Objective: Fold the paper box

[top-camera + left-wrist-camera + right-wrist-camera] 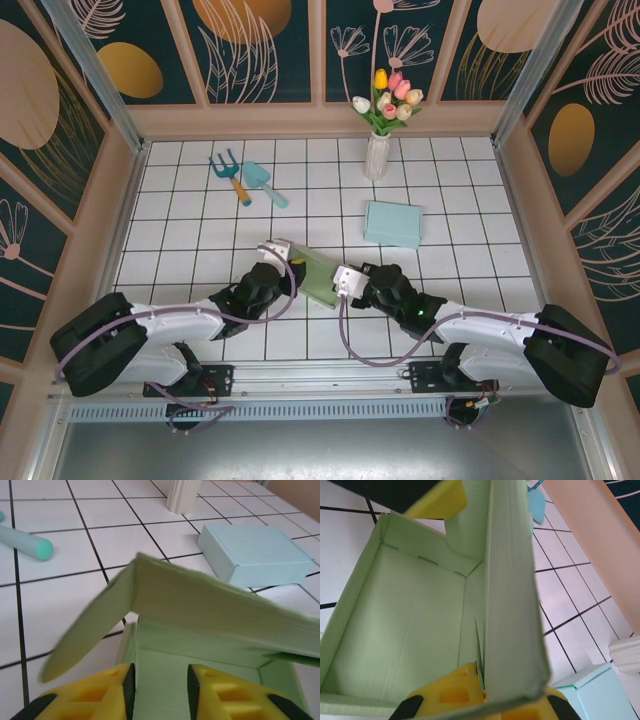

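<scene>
at the left gripper (160,682) our fingers (95,692) stand narrowly apart by the near wall of the green paper box (315,275), clamping nothing; the right gripper (512,694) pinches its raised lid (510,580). the box sits near the blue box (393,222), left of it and toward us. we judge: steady the lid, tuck the side flaps (85,640) inward, then lower it squarely.

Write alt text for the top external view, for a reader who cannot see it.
A pale green paper box sits on a white-tiled table, the left tool at its left side, the right tool at its right. Beyond it are a closed light blue box, a garden fork, a trowel and a vase of tulips.
</scene>
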